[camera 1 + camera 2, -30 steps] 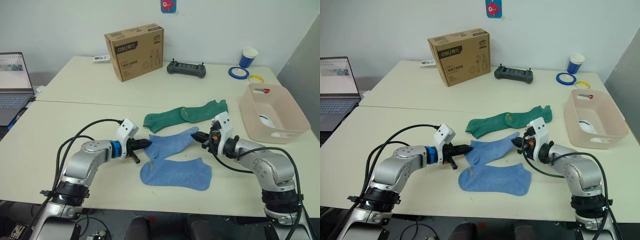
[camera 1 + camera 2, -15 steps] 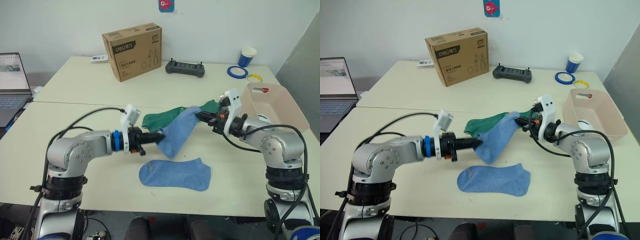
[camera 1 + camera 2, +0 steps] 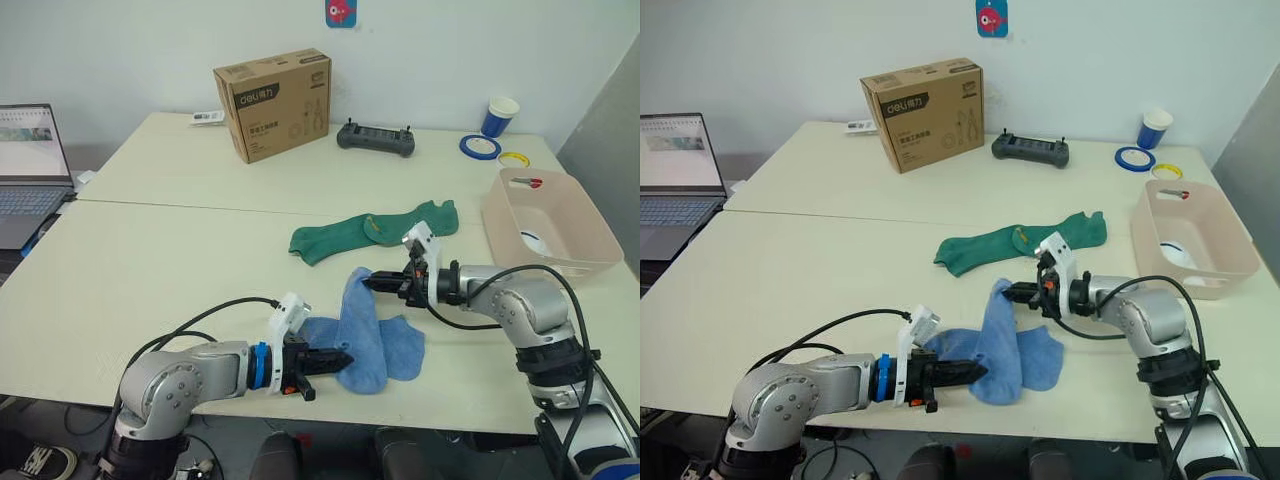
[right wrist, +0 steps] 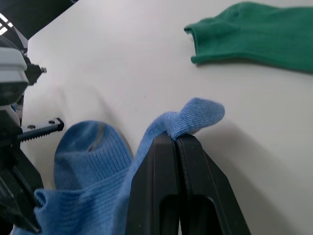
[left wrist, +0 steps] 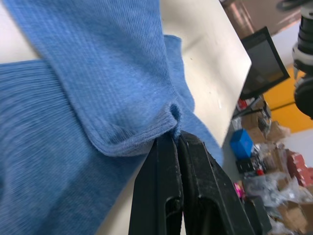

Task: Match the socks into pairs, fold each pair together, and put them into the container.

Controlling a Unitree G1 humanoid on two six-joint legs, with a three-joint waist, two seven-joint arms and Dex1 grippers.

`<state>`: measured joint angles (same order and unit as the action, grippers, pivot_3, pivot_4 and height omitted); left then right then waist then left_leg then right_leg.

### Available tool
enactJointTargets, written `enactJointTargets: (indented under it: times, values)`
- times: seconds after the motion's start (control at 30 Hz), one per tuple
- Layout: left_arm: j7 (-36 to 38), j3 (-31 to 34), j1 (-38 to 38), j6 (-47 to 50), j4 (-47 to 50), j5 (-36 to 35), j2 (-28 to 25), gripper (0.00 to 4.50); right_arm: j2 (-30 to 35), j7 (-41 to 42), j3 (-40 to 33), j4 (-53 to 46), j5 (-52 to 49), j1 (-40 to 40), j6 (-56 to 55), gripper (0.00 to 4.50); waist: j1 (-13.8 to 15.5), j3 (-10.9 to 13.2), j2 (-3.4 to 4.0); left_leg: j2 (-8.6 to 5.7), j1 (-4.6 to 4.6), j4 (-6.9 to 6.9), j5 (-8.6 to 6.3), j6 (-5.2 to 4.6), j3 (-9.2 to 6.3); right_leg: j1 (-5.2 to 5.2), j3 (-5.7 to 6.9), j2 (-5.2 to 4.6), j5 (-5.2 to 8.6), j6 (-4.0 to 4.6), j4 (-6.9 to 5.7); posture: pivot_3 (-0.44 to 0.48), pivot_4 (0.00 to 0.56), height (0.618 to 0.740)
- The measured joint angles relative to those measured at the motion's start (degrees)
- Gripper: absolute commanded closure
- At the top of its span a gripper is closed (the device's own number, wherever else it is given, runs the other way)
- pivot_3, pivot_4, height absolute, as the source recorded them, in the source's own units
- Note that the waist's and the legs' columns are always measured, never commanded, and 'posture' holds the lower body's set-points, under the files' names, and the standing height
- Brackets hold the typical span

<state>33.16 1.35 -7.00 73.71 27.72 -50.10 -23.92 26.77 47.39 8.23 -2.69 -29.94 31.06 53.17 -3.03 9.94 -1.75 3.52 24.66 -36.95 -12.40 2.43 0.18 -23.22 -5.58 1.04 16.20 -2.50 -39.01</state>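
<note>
Two cream tables (image 3: 180, 260) pushed together fill the scene before a white wall. At ten o'clock an open laptop (image 3: 28, 170) sits on the edge. A brown cardboard box (image 3: 272, 103) printed "deli" in black stands at twelve o'clock. The pale pink container (image 3: 545, 222) rests at three o'clock with something white inside. Dark green socks (image 3: 372, 230) lie together at centre. Just nearer, one light blue sock (image 3: 362, 325) drapes over a second, flat light blue sock (image 3: 404, 345). The left gripper (image 3: 342, 360) is clamped on the draped sock's near end, the right gripper (image 3: 368, 283) pinching its far end. A black controller (image 3: 375, 139), blue-and-white paper cup (image 3: 499, 115), blue tape roll (image 3: 477, 146) and yellow tape roll (image 3: 513, 158) sit at the far side.
</note>
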Motion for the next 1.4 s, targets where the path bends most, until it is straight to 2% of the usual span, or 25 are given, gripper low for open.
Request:
enactJointTargets:
  times: [0.03, 0.13, 0.27, 0.4, 0.43, 0.57, 0.63, 0.73, 0.83, 0.93, 1.03, 1.17, 1.4]
  values:
    - [0.28, -0.78, 0.81, -1.68, 0.26, 0.41, -0.16, 3.81, 0.69, 0.45, 0.24, 0.19, 0.49, -0.79, -0.52, 4.5, 0.01, 0.0, 0.0, -0.02, 0.0, 0.0, 0.0, 0.0, 0.02, 0.0, 0.0, -0.03, 0.0, 0.0, 0.01, 0.0, 0.15, 0.74]
    - [1.55, -1.17, 1.49, -3.47, 0.81, 0.28, -0.94, 2.89, 1.74, 1.16, 0.39, 0.42, 1.13, -1.27, -0.66, 3.82, -0.07, 0.0, 0.0, 0.0, 0.01, 0.03, 0.0, 0.0, 0.02, -0.03, -0.01, -0.01, 0.01, 0.0, 0.0, 0.0, 0.15, 0.74]
    - [5.13, -1.0, 1.79, -4.33, 1.79, -1.51, -5.86, 1.59, 3.06, 1.33, -0.89, 0.05, 0.78, -1.54, -0.39, 2.43, -0.15, 0.0, 0.01, 0.07, 0.0, 0.1, 0.0, -0.01, -0.07, -0.06, 0.03, 0.11, 0.03, 0.04, -0.01, 0.0, 0.15, 0.74]
    - [12.1, -0.56, 1.19, -6.83, 3.13, -1.57, -15.81, 0.32, 6.33, 1.06, -5.28, -3.38, -0.82, -3.43, 0.69, 1.04, -0.19, 0.05, 0.02, 0.06, 0.01, 0.11, -0.01, 0.0, -0.04, -0.06, 0.02, 0.09, 0.07, 0.07, 0.01, 0.0, 0.15, 0.74]
    - [13.76, -0.19, 0.37, -7.56, 2.96, -1.57, -17.4, 0.28, 7.25, 1.12, -6.3, -4.37, -1.35, -3.84, 1.26, 0.71, -0.17, 0.07, 0.04, 0.05, 0.01, 0.11, -0.01, 0.0, -0.02, -0.06, 0.03, 0.06, 0.08, 0.07, 0.02, 0.0, 0.15, 0.74]
    - [21.61, 1.12, -7.54, -12.35, -2.16, -0.93, -22.01, 0.28, 12.62, 5.03, -9.58, -11.92, -7.42, -8.51, 4.47, 0.71, 0.43, 0.13, 0.02, 0.03, 0.01, 0.09, -0.01, -0.01, -0.02, -0.05, 0.07, 0.03, 0.11, 0.09, 0.06, 0.0, 0.15, 0.74]
    - [23.9, -1.17, -14.46, -18.37, -8.74, 4.12, -21.73, 0.28, 16.31, 7.36, -10.09, -16.3, -9.71, -12.74, 5.68, 0.71, 1.19, 0.16, 0.06, -0.03, 0.01, 0.07, 0.0, -0.01, -0.03, -0.03, 0.1, 0.01, 0.13, 0.11, 0.07, 0.0, 0.15, 0.74]
    - [24.54, -6.63, -23.11, -28.8, -20.88, 14.35, -17.57, 0.28, 17.1, 7.54, -9.17, -19.99, -11.14, -17.08, 6.55, 0.71, 1.24, 0.15, 0.05, -0.04, 0.02, 0.03, 0.0, -0.01, 0.04, -0.01, 0.02, 0.01, 0.08, 0.02, 0.08, 0.0, 0.15, 0.74]
    - [25.45, -14.37, -28.81, -39.4, -33.66, 24.07, -10.86, 0.28, 16.75, 6.88, -8.27, -22.51, -12.79, -20.58, 8.09, 0.71, 1.21, 0.16, 0.02, -0.05, 0.09, 0.02, -0.01, -0.01, 0.04, -0.05, 0.0, 0.02, 0.07, -0.02, 0.09, 0.0, 0.15, 0.74]
    - [26.67, -18.19, -33.0, -47.38, -45.42, 30.4, -5.3, 0.28, 16.99, 6.06, -6.73, -24.04, -13.52, -22.86, 8.85, 0.71, 1.16, 0.17, 0.02, -0.01, 0.1, 0.04, -0.01, -0.03, -0.04, -0.07, 0.02, 0.12, 0.06, -0.01, 0.08, 0.0, 0.15, 0.74]
    - [27.53, -18.96, -37.17, -52.56, -54.51, 33.92, -0.65, 0.28, 16.68, 4.59, -4.64, -24.12, -13.69, -23.34, 10.25, 0.71, 1.14, 0.18, 0.0, 0.06, 0.12, 0.04, -0.01, -0.03, -0.08, -0.09, 0.03, 0.21, 0.07, -0.01, 0.04, 0.0, 0.15, 0.74]
    - [29.1, -19.25, -42.0, -58.09, -64.11, 37.64, 4.24, 0.28, 12.33, 1.26, -4.17, -23.21, -15.88, -21.24, 14.68, 0.71, 1.09, 0.18, -0.01, 0.06, 0.12, 0.01, -0.01, -0.04, -0.1, -0.08, 0.02, 0.23, 0.07, -0.02, 0.03, 0.0, 0.15, 0.74]
    - [31.72, -19.47, -45.94, -63.82, -75.86, 43.03, 7.89, 0.28, 9.47, -2.34, -2.64, -21.01, -18.22, -18.07, 21.09, 0.71, 1.17, 0.17, -0.02, 0.07, 0.12, 0.02, -0.01, -0.04, -0.14, -0.06, 0.07, 0.23, 0.06, -0.02, 0.03, 0.0, 0.15, 0.74]
